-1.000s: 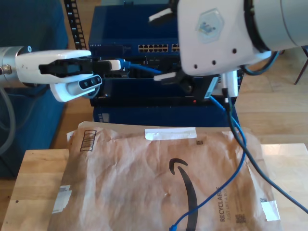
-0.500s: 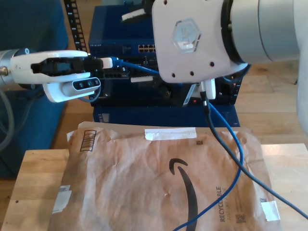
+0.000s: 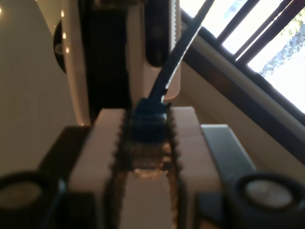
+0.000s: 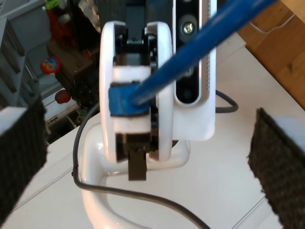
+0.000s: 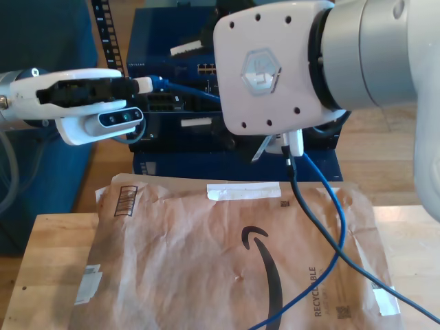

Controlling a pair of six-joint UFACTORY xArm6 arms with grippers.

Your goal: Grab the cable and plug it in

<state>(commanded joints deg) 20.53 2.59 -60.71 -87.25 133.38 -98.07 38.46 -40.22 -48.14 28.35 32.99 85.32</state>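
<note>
Blue cable (image 5: 180,88) runs from my first gripper (image 5: 141,84), at the exterior view's left, which you'll see clamped shut on the plug boot (image 3: 148,119), presumably to aim it at the switch ports (image 5: 206,69). Rightward, my second gripper's pads (image 4: 274,162) stand wide apart, empty, facing it; slack drapes over the paper mailer (image 5: 227,268).

Both arms have white glossy shells. One arm's big joint cover (image 5: 268,69) carries a hexagon logo and small dark screw holes. A black wire (image 5: 323,234) hangs from it. My first end effector (image 5: 141,85) has white fingers on a black body.
</note>
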